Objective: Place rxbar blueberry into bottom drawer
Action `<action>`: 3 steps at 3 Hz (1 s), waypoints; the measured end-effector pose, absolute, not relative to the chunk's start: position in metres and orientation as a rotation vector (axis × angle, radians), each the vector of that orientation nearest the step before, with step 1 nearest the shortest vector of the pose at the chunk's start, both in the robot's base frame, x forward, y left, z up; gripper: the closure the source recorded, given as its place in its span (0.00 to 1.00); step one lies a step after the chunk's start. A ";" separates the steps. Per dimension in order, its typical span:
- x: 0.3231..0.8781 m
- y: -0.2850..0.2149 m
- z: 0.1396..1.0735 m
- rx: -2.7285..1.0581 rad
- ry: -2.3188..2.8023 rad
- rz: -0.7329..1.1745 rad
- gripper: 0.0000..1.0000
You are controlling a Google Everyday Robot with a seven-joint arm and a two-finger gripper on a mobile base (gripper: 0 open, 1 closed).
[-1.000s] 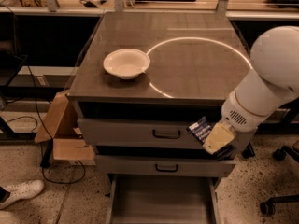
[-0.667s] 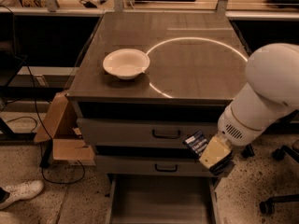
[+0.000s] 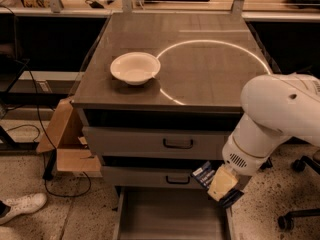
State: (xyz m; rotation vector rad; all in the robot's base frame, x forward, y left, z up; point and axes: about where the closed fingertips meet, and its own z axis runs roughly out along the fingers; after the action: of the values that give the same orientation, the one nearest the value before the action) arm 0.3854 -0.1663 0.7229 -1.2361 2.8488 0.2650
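Note:
The rxbar blueberry (image 3: 203,174), a small dark blue wrapper with white lettering, sticks out from my gripper (image 3: 216,185), which is shut on it. The gripper hangs at the right side of the cabinet, in front of the middle drawer and just above the right rail of the bottom drawer (image 3: 170,219). That drawer is pulled out, a wide shallow grey tray with nothing visible inside. My white arm (image 3: 272,124) reaches in from the right.
A white bowl (image 3: 134,68) sits on the cabinet top (image 3: 200,79). The two upper drawers (image 3: 155,143) with dark handles are closed. A cardboard box (image 3: 62,141) stands at the left, a white shoe (image 3: 20,206) lies on the floor, and a chair base (image 3: 297,214) is at the right.
My gripper has moved down and left with the bar, from beside the top drawer to just above the open bottom drawer's right side.

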 end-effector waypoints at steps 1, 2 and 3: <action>0.384 -0.166 0.720 -1.238 2.856 0.272 1.00; 0.383 -0.166 0.717 -1.238 2.862 0.278 1.00; 0.374 -0.162 0.693 -1.240 2.902 0.269 1.00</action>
State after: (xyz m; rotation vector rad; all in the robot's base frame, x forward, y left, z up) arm 0.3741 -0.1621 0.6933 -1.2400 2.9018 0.2690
